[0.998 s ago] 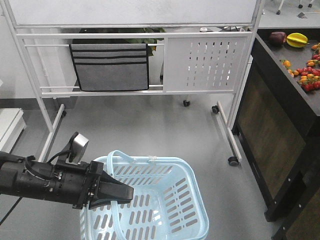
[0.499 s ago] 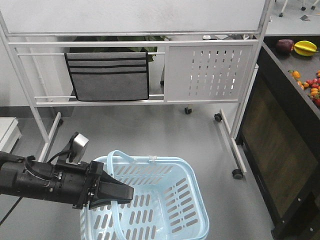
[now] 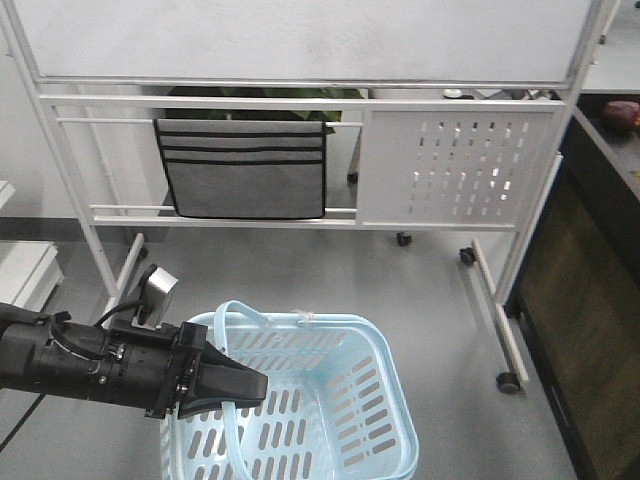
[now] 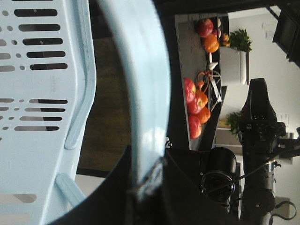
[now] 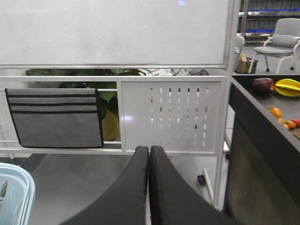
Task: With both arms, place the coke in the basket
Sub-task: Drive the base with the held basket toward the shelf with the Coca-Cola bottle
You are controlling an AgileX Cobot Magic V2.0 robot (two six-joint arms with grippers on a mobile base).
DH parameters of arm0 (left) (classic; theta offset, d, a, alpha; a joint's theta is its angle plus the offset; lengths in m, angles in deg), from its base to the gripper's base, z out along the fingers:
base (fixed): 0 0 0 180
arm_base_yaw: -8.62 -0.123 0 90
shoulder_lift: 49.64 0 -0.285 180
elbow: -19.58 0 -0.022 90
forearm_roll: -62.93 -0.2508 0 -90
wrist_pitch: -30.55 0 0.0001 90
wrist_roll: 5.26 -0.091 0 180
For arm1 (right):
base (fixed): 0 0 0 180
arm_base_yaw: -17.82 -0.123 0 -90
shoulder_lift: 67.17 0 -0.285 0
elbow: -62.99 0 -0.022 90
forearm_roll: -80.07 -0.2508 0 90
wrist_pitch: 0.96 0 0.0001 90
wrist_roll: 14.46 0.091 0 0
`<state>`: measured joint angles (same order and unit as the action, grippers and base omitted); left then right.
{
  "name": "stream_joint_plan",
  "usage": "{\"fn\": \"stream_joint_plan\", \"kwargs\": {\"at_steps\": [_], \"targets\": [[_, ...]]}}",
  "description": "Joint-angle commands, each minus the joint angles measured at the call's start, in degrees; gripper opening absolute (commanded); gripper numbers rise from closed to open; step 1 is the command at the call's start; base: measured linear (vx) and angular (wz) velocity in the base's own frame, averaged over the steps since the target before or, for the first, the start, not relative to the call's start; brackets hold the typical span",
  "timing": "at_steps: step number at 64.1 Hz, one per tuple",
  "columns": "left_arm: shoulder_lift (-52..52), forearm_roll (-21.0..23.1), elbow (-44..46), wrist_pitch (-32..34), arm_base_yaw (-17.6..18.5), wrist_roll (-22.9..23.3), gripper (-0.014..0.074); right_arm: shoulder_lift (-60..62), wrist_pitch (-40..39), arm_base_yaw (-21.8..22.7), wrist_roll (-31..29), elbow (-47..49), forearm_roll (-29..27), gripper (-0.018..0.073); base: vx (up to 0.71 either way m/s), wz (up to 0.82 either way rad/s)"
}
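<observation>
The coke shows in none of my views, so it is not yet in the basket (image 3: 335, 321), whose slotted bottom is bare as far as the front view reaches (its near end is cut off). My left pincer (image 3: 245, 385) pinches the basket's loop handle (image 4: 145, 93). My right pincer (image 5: 148, 152) is pressed together on nothing and points at the whiteboard stand (image 5: 117, 33). Against a second ago, the stand and its grey pouch (image 3: 245, 168) sit further right in the front view. The dark worktop (image 3: 615, 150) has nearly slid off the edge, while the basket and my left arm keep their place. I judge my base is turning and carrying the basket along, probably towards wherever the bottle stands.
</observation>
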<state>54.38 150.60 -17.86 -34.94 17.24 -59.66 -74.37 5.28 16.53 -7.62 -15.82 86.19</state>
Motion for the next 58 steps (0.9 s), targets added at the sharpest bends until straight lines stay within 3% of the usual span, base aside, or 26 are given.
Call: {"fn": "stream_joint_plan", "kwargs": {"at_steps": [1, 58], "targets": [[-2.75, 3.81, 1.03, -5.18, 0.16, -0.48, -0.0006, 1.06, -4.00, 0.00, -0.69, -0.65, 0.31, -0.0010, 0.19, 0.23], [-2.75, 3.81, 1.03, -5.18, 0.16, -0.48, -0.0006, 1.06, -4.00, 0.00, -0.69, -0.65, 0.31, -0.0010, 0.18, 0.50]]}}
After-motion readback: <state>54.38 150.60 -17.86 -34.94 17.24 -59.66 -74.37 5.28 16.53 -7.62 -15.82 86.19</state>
